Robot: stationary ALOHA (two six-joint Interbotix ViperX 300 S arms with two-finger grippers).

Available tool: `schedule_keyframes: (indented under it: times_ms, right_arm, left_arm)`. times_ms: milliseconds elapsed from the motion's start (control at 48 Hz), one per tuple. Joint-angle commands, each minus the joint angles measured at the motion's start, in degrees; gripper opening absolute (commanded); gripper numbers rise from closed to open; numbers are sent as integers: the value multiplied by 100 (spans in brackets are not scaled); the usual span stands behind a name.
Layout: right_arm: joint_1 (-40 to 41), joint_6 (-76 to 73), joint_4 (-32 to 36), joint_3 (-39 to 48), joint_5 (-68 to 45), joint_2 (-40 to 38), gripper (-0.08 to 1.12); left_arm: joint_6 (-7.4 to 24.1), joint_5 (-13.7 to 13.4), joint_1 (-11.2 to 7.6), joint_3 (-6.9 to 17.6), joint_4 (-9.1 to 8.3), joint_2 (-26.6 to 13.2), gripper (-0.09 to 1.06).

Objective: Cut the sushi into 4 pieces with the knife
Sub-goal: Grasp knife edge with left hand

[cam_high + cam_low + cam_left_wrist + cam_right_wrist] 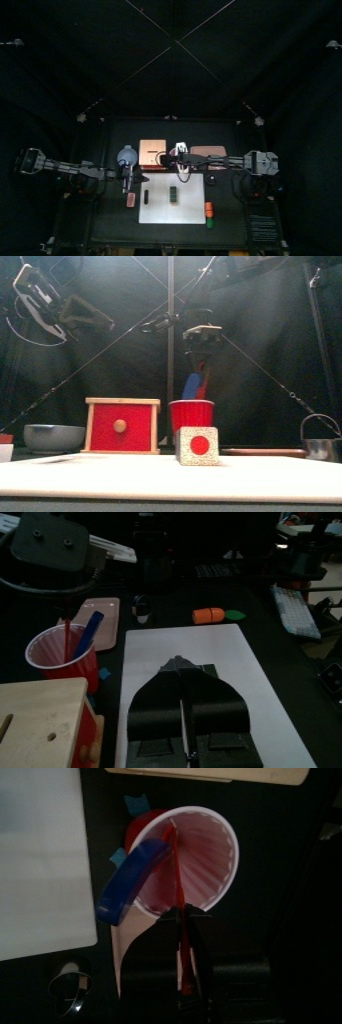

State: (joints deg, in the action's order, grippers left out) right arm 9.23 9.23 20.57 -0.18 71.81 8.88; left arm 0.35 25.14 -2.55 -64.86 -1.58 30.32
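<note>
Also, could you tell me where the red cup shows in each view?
Top: cup between box and tray, under the right gripper.
Front: centre, right of the box.
Left wrist: beside the box.
Right wrist: just beyond the jaws.
Shared landmark: the white board.

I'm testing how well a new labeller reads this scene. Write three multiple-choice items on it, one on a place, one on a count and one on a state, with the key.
1. Where is the right gripper?
A. above the red cup
B. down on the white board
C. parked off the table

2. How many toy knives stand in the red cup?
A. none
B. one
C. two

3. How do the left gripper's jaws stand?
A. wide open
B. shut, holding nothing
C. clamped on a knife

Key:
1 A: the front view shows it directly over the cup.
2 C: a blue knife and a red knife stand in it.
3 B: the jaws meet over the board with nothing between them.
</note>
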Motion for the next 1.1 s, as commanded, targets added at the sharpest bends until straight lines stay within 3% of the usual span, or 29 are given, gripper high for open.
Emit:
schedule_keyframes:
  times_ms: [21, 250, 354, 500, 667, 771, 1104]
  right_arm:
    - [0, 9, -35, -360, 114, -501, 16]
    - [-255, -97, -44, -624, 132, -1160, 15]
    - [-492, -167, -53, -554, 26, -1556, 15]
    - [-853, -352, -62, -308, -431, -2004, 15]
    - [-1020, -905, 62, 246, -1116, -2522, 15]
    - [-1107, -1116, 149, 703, -1600, -2795, 15]
    - [-1354, -2048, 114, 2558, -4438, -3621, 14]
  left_arm:
    - [0, 53, 18, 79, 0, 0, 4]
    - [-18, 79, 35, 79, 0, 44, 27]
    - [-9, 229, 44, 79, 0, 79, 37]
    - [9, 703, 53, 0, 0, 149, 44]
    - [9, 1521, 53, -141, -9, 255, 44]
    - [26, 1881, 62, -176, 0, 290, 45]
    - [26, 1828, 70, -149, -18, 272, 46]
